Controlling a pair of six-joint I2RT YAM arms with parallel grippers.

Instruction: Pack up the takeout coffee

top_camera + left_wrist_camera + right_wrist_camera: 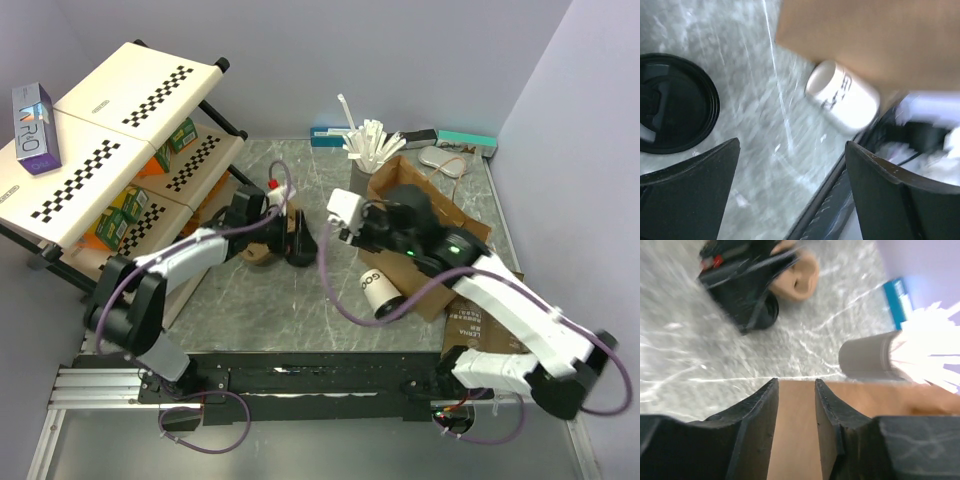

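The white paper cup [377, 289] lies on its side on the marble table, just in front of the open paper bag; it also shows in the left wrist view [842, 97]. The round black lid [671, 102] lies flat on the table, by the left gripper in the top view [299, 250]. My left gripper [792, 145] is open wide and empty, above the table between lid and cup. My right gripper [796, 382] hovers over the bag's left side [795, 435], jaws a narrow gap apart with nothing between them.
A brown pulp cup carrier [260, 250] sits under the left arm. A grey cup of white sticks [365, 150] stands behind the open bag. A tilted shelf rack [120, 150] fills the left. A brown paper bag [470, 325] lies front right. Small boxes line the back wall.
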